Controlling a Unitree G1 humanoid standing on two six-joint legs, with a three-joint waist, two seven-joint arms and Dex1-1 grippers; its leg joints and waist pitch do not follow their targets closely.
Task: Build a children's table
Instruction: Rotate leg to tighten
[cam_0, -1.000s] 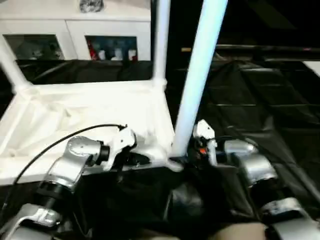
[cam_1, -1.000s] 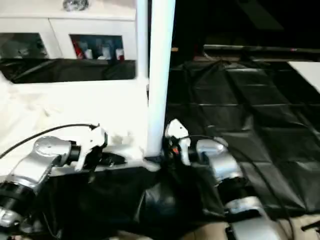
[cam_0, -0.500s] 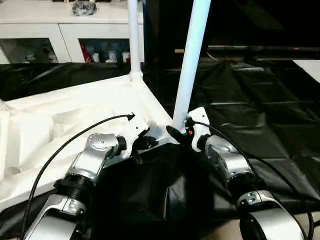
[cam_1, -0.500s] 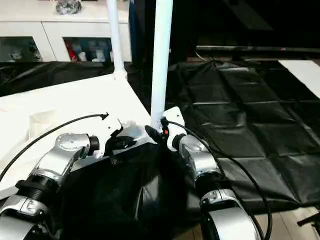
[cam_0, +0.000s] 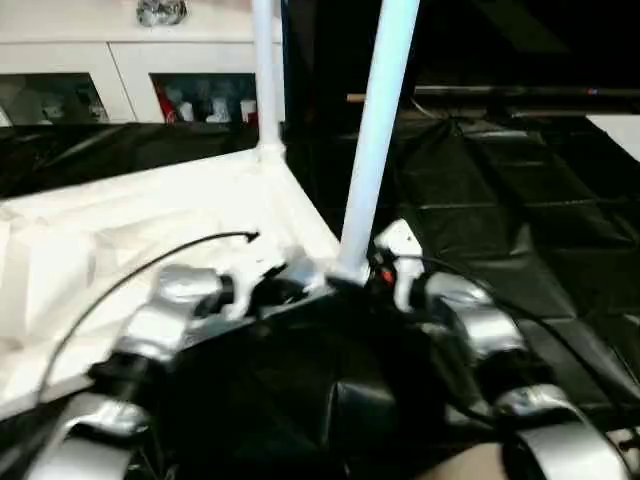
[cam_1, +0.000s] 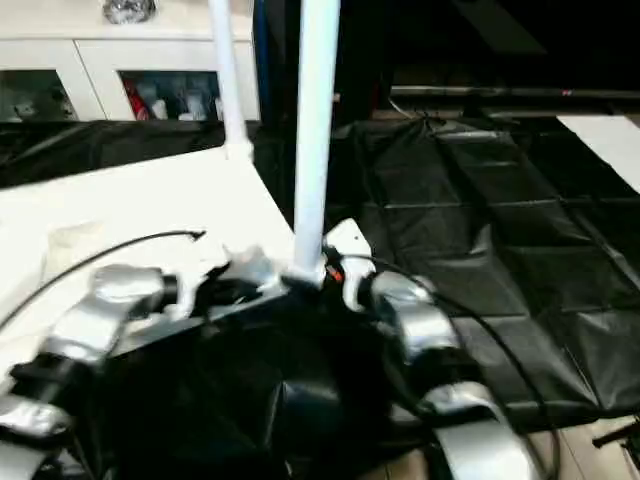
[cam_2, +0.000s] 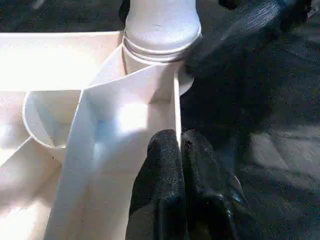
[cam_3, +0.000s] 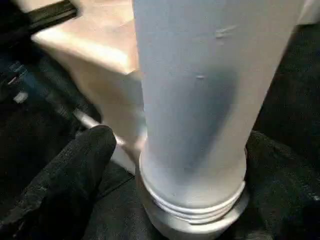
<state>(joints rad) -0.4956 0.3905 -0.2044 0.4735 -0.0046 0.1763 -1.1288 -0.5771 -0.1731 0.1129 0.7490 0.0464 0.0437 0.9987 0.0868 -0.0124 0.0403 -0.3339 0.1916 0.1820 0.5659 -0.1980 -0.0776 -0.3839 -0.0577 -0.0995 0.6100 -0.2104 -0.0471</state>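
Note:
The white tabletop (cam_0: 150, 230) lies upside down, ribbed underside up. A long white leg (cam_0: 375, 150) stands upright in its near corner socket, and a second leg (cam_0: 264, 80) stands in the far corner. My left gripper (cam_0: 290, 285) is at the near corner; in the left wrist view its fingers (cam_2: 167, 165) are shut on the tabletop's thin rim wall just short of the socket. My right gripper (cam_0: 362, 278) is at the foot of the near leg (cam_3: 200, 100), with one black finger (cam_3: 75, 170) on each side of the tube above its threaded collar.
A black sheet (cam_0: 520, 200) covers the floor under and to the right of the tabletop. A white glass-door cabinet (cam_0: 130, 80) stands behind it. The white floor edge (cam_1: 610, 135) shows at the far right.
The head camera has shifted and tilted. Both grippers stay at the near corner, and the leg stays upright in its socket.

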